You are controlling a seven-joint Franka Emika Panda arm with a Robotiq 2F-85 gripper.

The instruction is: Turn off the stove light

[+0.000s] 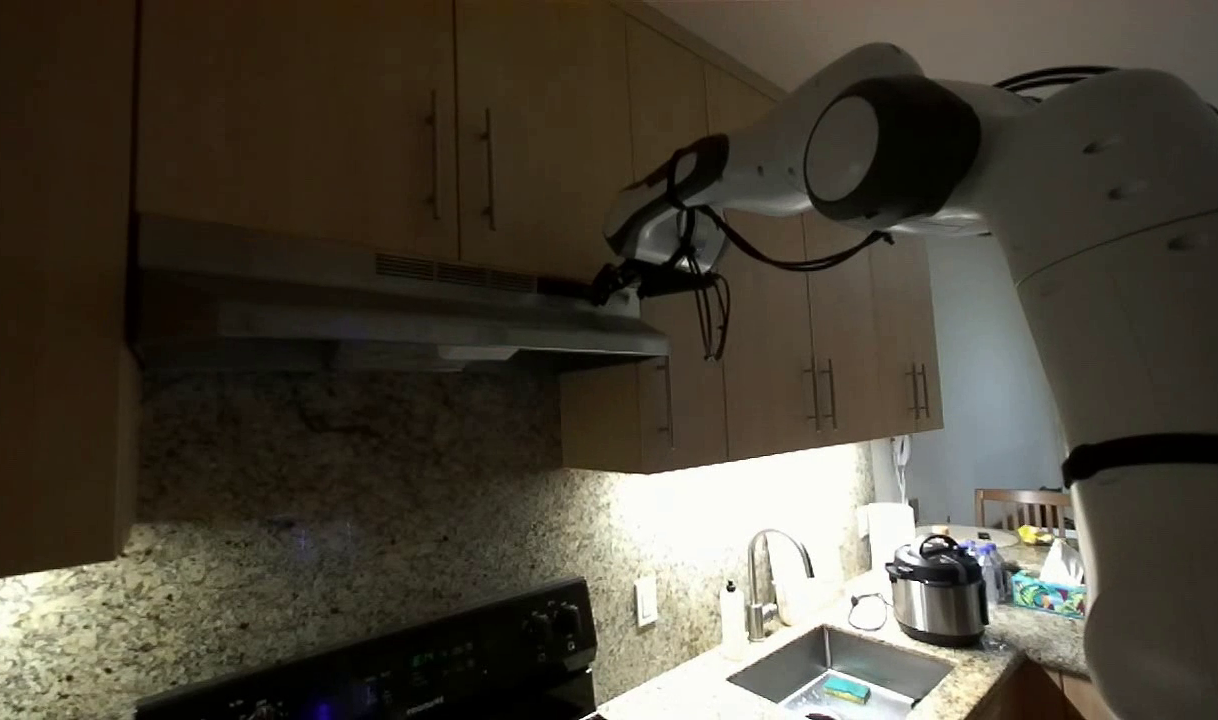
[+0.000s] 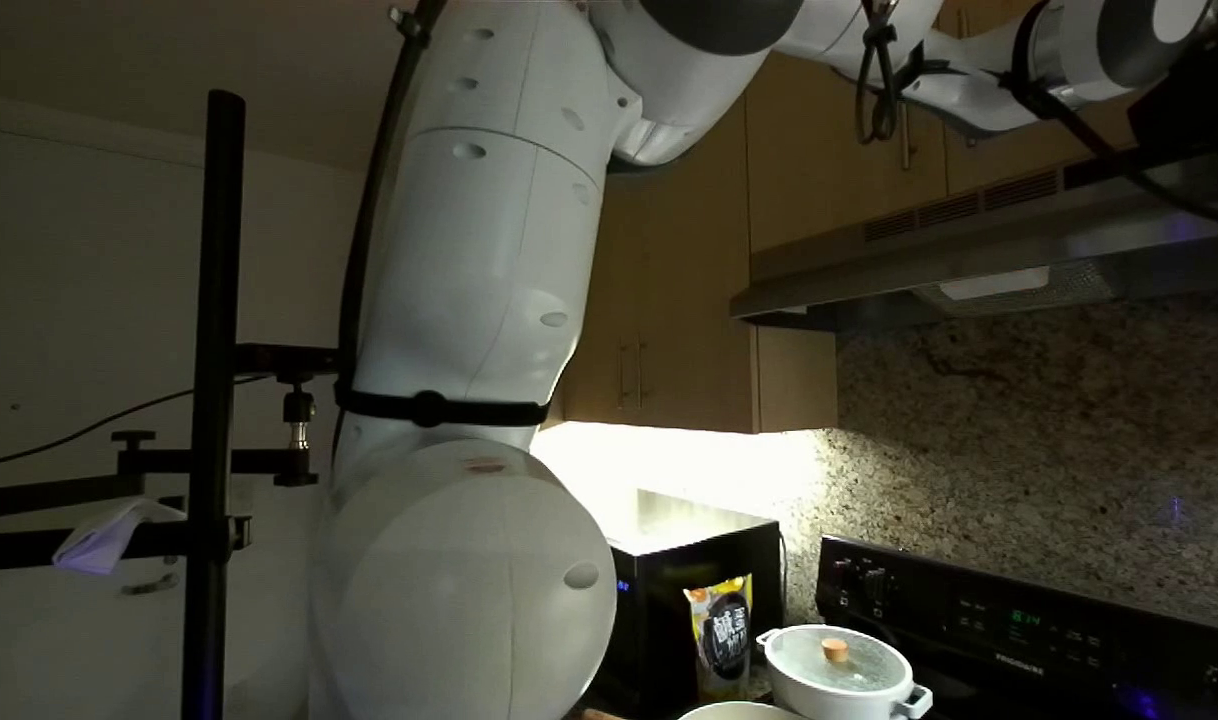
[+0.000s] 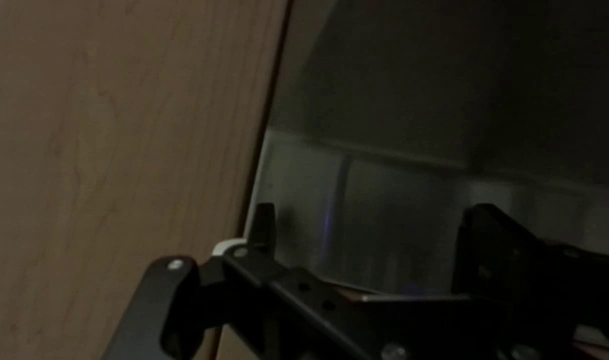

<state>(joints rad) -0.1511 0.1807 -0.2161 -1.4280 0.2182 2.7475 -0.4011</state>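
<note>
The claw fills the foot of the wrist view, its two fingers spread wide, with nothing held between them. Behind the gap stands the metal of the range hood; to the left in that view is a wooden cabinet door, and the two meet along a dark line just beside the finger on that side. Whether a fingertip touches the metal I cannot tell.

In an exterior view the claw is at the upper front of the hood, just beside a dark strip set in line with the vents. The strip's long axis runs along the hood. I take it to carry the switch, though none can be made out; if so, that lies sideways from the claw along the same line, and a push should go square into the face, not down.

The stove light itself is the pale panel in the hood's underside, lower than the claw and apart from it. In both exterior views it shows no glow, so I judge it out already; a push now might light it, and drawing back seems the better move. Well below lies the black stove panel.
</note>
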